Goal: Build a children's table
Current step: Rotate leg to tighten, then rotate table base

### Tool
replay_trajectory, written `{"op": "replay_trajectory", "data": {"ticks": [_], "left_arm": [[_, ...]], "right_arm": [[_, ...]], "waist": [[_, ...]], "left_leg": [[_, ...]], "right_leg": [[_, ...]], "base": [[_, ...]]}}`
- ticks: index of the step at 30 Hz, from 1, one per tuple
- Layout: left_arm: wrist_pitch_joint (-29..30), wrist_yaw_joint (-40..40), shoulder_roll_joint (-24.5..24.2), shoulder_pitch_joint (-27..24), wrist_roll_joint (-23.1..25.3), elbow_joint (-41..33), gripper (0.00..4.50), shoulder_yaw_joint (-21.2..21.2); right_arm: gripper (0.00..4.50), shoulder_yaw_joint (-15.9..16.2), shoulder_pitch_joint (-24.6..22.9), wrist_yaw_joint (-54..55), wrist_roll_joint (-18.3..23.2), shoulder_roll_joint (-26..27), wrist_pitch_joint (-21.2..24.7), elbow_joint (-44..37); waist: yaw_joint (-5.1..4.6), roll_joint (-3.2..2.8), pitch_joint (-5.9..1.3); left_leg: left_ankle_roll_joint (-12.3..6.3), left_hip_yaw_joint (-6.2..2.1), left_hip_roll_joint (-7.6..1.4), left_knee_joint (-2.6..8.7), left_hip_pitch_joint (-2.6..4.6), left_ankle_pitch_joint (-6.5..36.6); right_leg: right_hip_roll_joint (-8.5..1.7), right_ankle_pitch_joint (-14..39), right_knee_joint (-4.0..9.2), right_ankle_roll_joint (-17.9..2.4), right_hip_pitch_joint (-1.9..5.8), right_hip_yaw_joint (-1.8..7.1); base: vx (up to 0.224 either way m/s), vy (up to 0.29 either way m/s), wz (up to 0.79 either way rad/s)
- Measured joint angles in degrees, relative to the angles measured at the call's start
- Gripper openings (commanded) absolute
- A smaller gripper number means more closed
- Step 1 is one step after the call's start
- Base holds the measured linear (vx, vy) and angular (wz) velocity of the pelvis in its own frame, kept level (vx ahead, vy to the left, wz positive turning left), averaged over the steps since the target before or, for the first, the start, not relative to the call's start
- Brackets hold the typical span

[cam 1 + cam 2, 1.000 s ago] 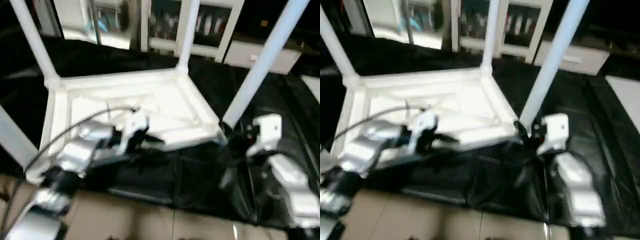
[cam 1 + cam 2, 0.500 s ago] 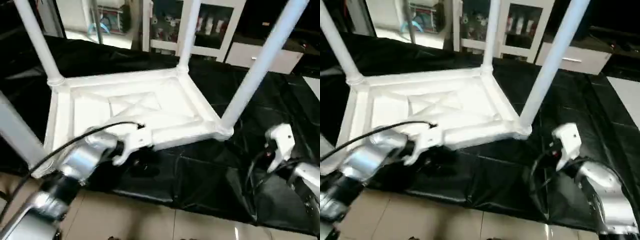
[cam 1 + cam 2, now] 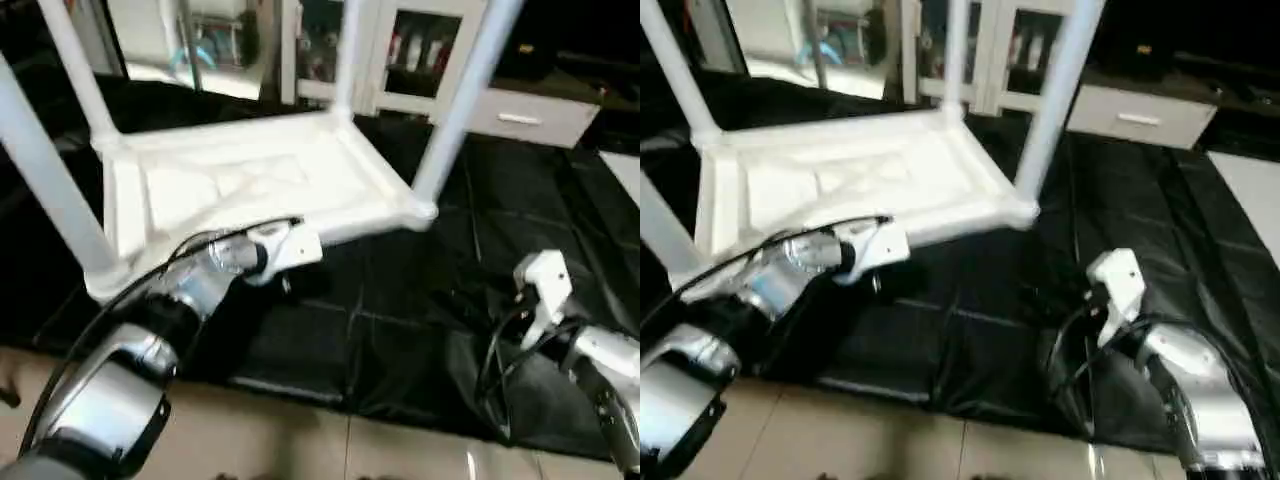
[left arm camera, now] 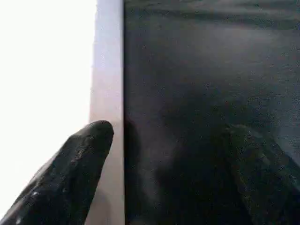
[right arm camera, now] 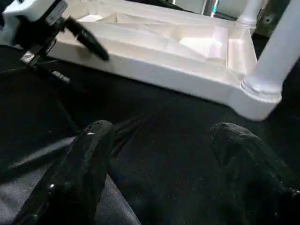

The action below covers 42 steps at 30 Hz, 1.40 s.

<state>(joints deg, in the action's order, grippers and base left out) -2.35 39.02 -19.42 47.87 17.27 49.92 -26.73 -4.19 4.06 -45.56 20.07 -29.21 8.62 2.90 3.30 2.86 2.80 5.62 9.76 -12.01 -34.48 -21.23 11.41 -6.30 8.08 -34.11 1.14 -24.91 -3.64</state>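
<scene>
The children's table lies upside down on a black sheet, its white tabletop showing the X-ribbed underside. Four white legs stand in the corner sockets, among them the near right leg and the near left leg. My left gripper is open at the tabletop's near rim. One of its fingers rests against the white edge, the other over the sheet. My right gripper is open and holds nothing. It hovers over the sheet, well to the right of the near right leg.
The black sheet covers the floor around the table and ends at beige tiles in front. White cabinets with glass doors stand behind. A black cable loops along my left forearm.
My left gripper's fingers have spread apart at the near rim. The right gripper has drawn back from the near right leg's base. The table has shifted.
</scene>
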Motion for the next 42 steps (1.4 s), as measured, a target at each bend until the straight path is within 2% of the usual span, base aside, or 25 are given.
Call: {"op": "replay_trajectory", "data": {"ticks": [4,7,9,11,13,14,17,19,22,27,31,35,39,42], "left_arm": [[-5.12,-7.38,1.67,0.84,1.87,5.94,4.48,-0.07],[-7.99,-6.19,3.28,-0.33,-3.1,6.58,4.48,5.21],[-7.98,-0.52,5.07,-2.79,-11.93,2.93,4.48,12.13],[-4.93,8.57,6.0,-6.7,-22.95,-6.1,4.48,17.39],[-1.7,13.48,5.25,-8.33,-28.51,-11.32,4.48,19.05],[2.34,18.35,2.46,-12.04,-33.65,-19.03,4.48,19.66],[10.26,25.11,-3.96,-18.86,-40.93,-27.93,4.48,20.72],[13.66,27.91,-8.23,-24.93,-44.66,-32.38,4.48,23.58],[15.9,29.55,-11.76,-29.08,-47.14,-33.23,4.48,30.14],[12.37,32.17,-20.02,-36.46,-49.19,-30.76,4.48,42.62],[11.86,34.34,-24.75,-42.02,-50.52,-27.29,4.48,46.01],[10.56,35.01,-25.5,-45.76,-50.44,-23.47,4.48,50.02],[7.08,33.61,-25.83,-45.39,-49.93,-20.64,4.48,52.81],[2.73,31.42,-25.97,-42.35,-49.88,-17.81,4.48,54.3]], "right_arm": [[3.55,0.22,0.15,0.04,0.01,0.95,0.01,-0.09],[3.55,0.42,0.14,0.03,0.15,1.09,0.12,-0.78],[3.55,0.42,0.08,0.02,0.49,1.12,0.25,-1.87],[3.55,0.41,0.07,-0.01,0.91,1.18,0.47,-2.97],[3.55,0.53,0.27,-0.04,1.3,1.34,0.78,-3.05],[3.55,0.73,-0.08,-0.16,1.75,1.66,0.83,-3.85],[3.55,0.86,-1.17,-0.83,2.08,1.73,1.0,-4.61],[3.55,1.44,-1.19,-0.98,2.12,2.14,1.2,-5.03],[3.55,1.79,-1.05,-0.99,2.14,2.21,1.57,-5.04],[3.55,2.81,-0.03,-1.19,2.41,2.86,2.02,-5.16],[3.55,3.04,0.39,-1.29,2.51,3.18,2.04,-5.09],[3.55,3.37,0.6,-1.42,2.52,3.24,2.04,-5.0],[3.55,3.45,0.64,-1.76,2.55,3.23,2.04,-4.99],[3.55,3.98,0.65,-2.68,2.61,3.2,2.2,-5.0]], "waist": [[0.34,0.08,-0.06],[0.66,0.09,-0.05],[1.01,0.08,-0.04],[1.31,0.08,-0.04],[1.52,0.02,-0.06],[1.29,-0.09,-0.06],[1.06,-0.18,-0.06],[0.42,-0.2,-0.05],[0.14,-0.13,-0.02],[-0.46,-0.04,-0.07],[-0.56,0.06,-0.12],[-0.34,0.34,-0.17],[-0.11,0.75,-0.38],[-0.04,0.97,-0.49]], "left_leg": [[-0.01,0.0,0.0,-0.01,0.0,0.0],[-0.02,0.01,0.03,-0.06,0.04,-0.01],[-0.02,0.04,0.03,-0.1,0.04,-0.01],[-0.02,0.08,-0.01,-0.08,0.07,0.0],[-0.01,0.09,-0.04,-0.06,0.13,0.0],[0.0,0.16,-0.1,0.05,0.14,0.02],[0.02,0.17,-0.23,0.17,0.25,0.02],[0.03,0.15,-0.33,0.18,0.25,0.02],[0.1,0.13,-0.51,0.16,0.32,-0.02],[0.11,0.09,-0.51,0.16,0.36,-0.02],[0.11,0.06,-0.52,0.16,0.38,-0.01],[0.12,0.06,-0.59,0.17,0.36,-0.01],[0.13,0.07,-0.68,0.19,0.44,-0.01],[0.13,0.07,-0.67,0.19,0.51,-0.01]], "right_leg": [[-0.02,-0.09,0.03,-0.15,0.05,0.0],[-0.07,-0.13,0.06,-0.21,-0.02,-0.01],[-0.09,-0.13,0.05,-0.23,-0.03,0.01],[-0.08,-0.08,0.03,-0.29,-0.03,0.02],[-0.05,-0.05,0.02,-0.32,-0.08,0.0],[-0.01,-0.02,-0.03,-0.33,-0.04,0.12],[0.07,0.11,-0.14,-0.27,-0.05,0.1],[0.19,0.13,-0.18,-0.26,-0.04,0.13],[0.25,0.17,-0.1,-0.18,-0.04,0.02],[0.35,0.25,-0.08,-0.04,0.04,0.08],[0.46,0.26,-0.03,-0.03,0.04,0.21],[0.81,0.27,0.02,-0.01,0.03,0.6],[1.06,0.28,0.0,0.0,0.04,0.93],[1.08,0.27,-0.02,0.0,0.07,1.0]], "base": [[0.0,0.0,0.0],[0.0,0.0,0.0],[0.0,0.0,0.0],[0.0,0.0,0.0],[0.0,0.0,0.0],[0.0,0.0,0.0],[0.0,0.0,0.0],[0.0,0.0,0.0],[0.0,0.0,0.0],[0.0,0.0,0.0],[0.0,0.0,0.0],[0.0,0.0,0.0],[0.0,0.0,0.0],[0.0,0.0,0.0]]}}
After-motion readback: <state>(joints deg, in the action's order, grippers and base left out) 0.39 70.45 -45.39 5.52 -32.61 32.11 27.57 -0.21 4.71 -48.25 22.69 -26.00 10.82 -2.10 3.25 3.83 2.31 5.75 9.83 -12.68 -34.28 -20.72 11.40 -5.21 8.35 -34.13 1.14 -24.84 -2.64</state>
